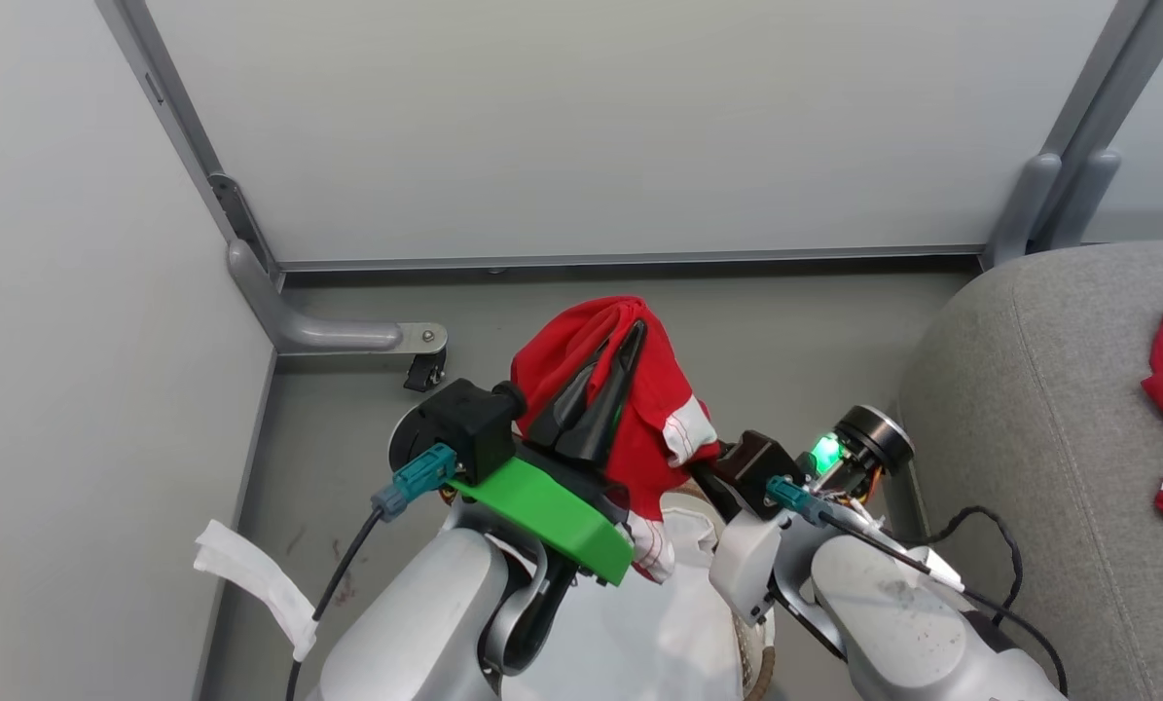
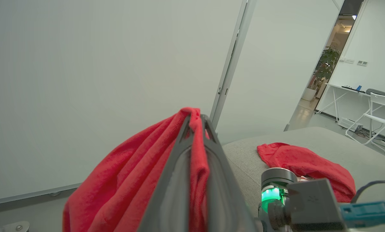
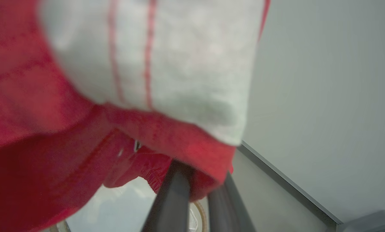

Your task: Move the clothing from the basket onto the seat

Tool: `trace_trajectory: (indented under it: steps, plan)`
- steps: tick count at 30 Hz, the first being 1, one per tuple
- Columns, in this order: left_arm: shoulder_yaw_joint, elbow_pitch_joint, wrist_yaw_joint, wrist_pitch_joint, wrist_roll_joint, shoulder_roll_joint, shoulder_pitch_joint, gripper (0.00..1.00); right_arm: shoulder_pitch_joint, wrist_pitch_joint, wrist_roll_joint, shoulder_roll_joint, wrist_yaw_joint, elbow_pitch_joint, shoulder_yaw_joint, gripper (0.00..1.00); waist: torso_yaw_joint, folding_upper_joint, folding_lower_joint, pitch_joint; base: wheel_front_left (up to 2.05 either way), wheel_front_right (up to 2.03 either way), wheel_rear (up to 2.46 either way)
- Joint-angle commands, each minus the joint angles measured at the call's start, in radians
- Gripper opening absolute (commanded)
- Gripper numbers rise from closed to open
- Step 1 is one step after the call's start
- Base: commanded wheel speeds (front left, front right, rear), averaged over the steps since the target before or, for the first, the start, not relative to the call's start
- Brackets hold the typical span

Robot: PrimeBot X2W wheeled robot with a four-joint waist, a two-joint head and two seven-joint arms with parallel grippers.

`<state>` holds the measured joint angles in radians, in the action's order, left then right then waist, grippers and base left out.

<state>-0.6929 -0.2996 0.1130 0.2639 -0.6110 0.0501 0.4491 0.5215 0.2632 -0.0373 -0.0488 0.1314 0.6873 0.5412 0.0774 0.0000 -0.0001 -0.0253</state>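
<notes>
L gripper (image 1: 630,339) clamped on red garment (image 1: 669,394) over basket (image 1: 639,633); R gripper (image 3: 202,180) tips buried in it, nearly shut

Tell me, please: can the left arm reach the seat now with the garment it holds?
Probably not directly: the right arm stands between the left fingers, clamped on the red garment, and the seat.
</notes>
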Motion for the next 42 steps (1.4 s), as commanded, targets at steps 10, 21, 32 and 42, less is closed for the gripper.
trace_trajectory:
  steps: [10,21,32,42]
  plan:
    - [0.027,-0.005,-0.007,0.001,-0.002,0.001,-0.012,0.00,-0.078,0.001,0.147,-0.006,-0.001,0.048,0.064,0.00,-0.012,0.0000,0.0001,0.001,0.00,0.00,0.00]
    - [0.034,-0.001,-0.005,0.002,0.005,0.001,-0.016,0.00,-0.088,0.001,0.185,-0.006,-0.001,0.033,0.067,0.00,-0.045,0.0000,0.0001,-0.005,0.00,0.00,0.00]
    - [0.077,-0.001,-0.026,0.000,0.056,0.001,-0.027,1.00,-0.096,0.002,0.184,-0.005,-0.001,0.003,0.022,0.00,-0.092,0.0000,0.0001,-0.020,0.00,0.00,0.00]
    - [0.134,-0.037,-0.014,0.000,0.127,0.003,-0.049,1.00,-0.121,0.002,0.186,-0.005,-0.001,-0.087,-0.047,0.00,-0.278,0.0000,0.0001,-0.055,0.00,0.00,0.00]
